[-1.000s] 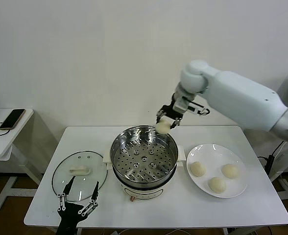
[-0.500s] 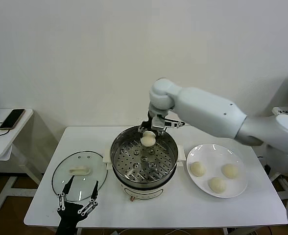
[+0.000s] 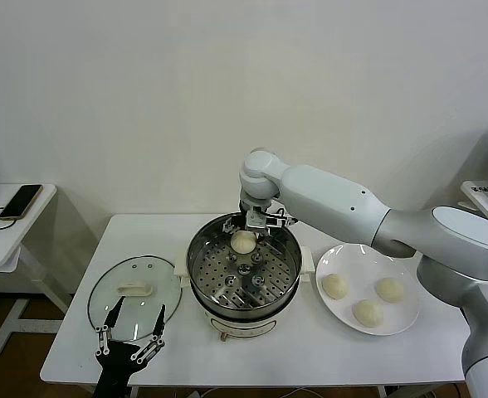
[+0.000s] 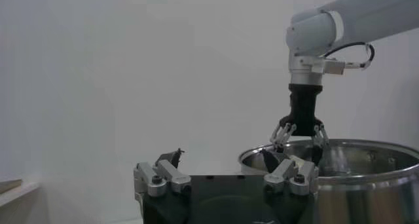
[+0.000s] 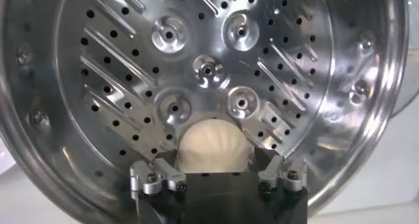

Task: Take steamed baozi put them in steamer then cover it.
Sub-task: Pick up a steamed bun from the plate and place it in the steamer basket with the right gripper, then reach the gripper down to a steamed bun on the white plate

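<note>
Baozi is being released from my right gripper's fingers, inside the steamer over the far part of its perforated tray — whether it is touching the metal, I cannot tell. Three more baozi are waiting on the white plate beside the pot. My left gripper is idling with jaws spread near the glass lid. If I am letting go too high, the bun risks rolling toward the wall.
</note>
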Robot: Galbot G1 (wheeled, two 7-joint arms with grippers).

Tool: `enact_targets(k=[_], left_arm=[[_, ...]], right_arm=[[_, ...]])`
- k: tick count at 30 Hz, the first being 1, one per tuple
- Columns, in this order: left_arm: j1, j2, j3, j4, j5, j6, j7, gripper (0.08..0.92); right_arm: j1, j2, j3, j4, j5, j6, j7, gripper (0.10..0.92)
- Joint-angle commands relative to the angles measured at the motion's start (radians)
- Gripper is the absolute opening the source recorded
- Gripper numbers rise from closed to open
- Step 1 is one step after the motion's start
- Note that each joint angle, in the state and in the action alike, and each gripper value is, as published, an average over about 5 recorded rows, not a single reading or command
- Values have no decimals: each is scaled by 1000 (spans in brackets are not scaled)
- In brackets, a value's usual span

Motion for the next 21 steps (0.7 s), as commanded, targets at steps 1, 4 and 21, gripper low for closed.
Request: enact_targets(k=[1, 4, 21], left_arm=[[1, 3, -3, 3, 0, -1, -1, 823], [1, 5, -3, 2, 0, 0, -1, 823], [-15, 18, 19, 2, 2, 3, -14, 823]], right_arm=[[66, -105, 40, 60, 256, -166, -151, 822], [137, -178, 33, 54, 427, -320, -210, 823], [161, -478, -323, -102, 793, -679, -107, 823]])
